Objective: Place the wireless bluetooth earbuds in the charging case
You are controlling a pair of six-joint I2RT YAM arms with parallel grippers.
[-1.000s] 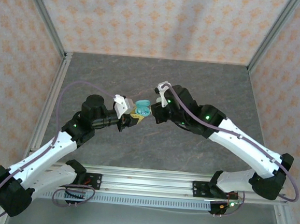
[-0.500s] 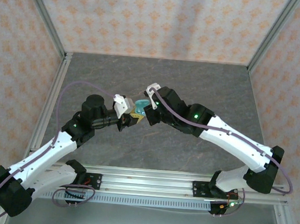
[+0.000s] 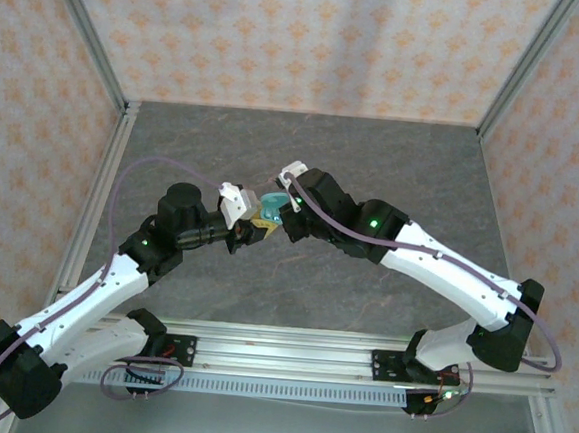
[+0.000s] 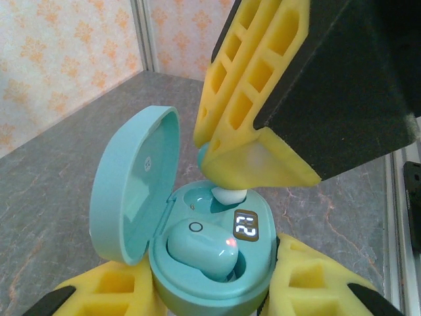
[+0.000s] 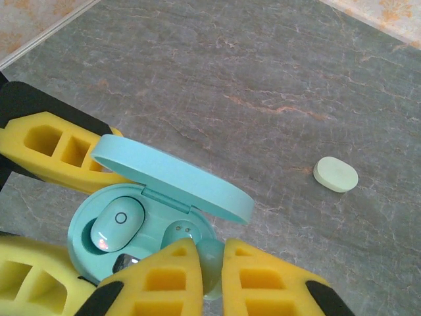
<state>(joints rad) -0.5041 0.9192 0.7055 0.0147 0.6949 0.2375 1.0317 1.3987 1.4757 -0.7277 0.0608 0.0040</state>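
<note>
Left gripper [image 4: 210, 293] and right gripper [image 5: 210, 263] meet nose to nose above the grey marbled table [image 5: 263, 79], their yellow fingers almost touching. The left one is clamped on the teal charging case [image 4: 214, 280], one finger [image 4: 105, 293] pressed to each side of the body. The case's lid [image 4: 131, 184] stands open, tipped back to the left of that gripper's camera, with the wells facing up.

The right gripper comes down at the case from the far side, its jaws narrowed to a thin gap. Off to this gripper's upper right, well apart from it, a pale mint oval pebble [image 5: 335, 174] lies flat on the table (case or bud, I cannot tell).

Pinched in that thin gap is the held earbud [image 5: 212, 260], teal with a white tip. In the left wrist view the tip hangs just over the empty far well, not yet seated. The seated earbud [image 4: 200, 247] lies in the well nearer the left gripper's fingers, a small red light lit on its shell. Beside it a tiny display [image 4: 245, 227] shows white digits.
</note>
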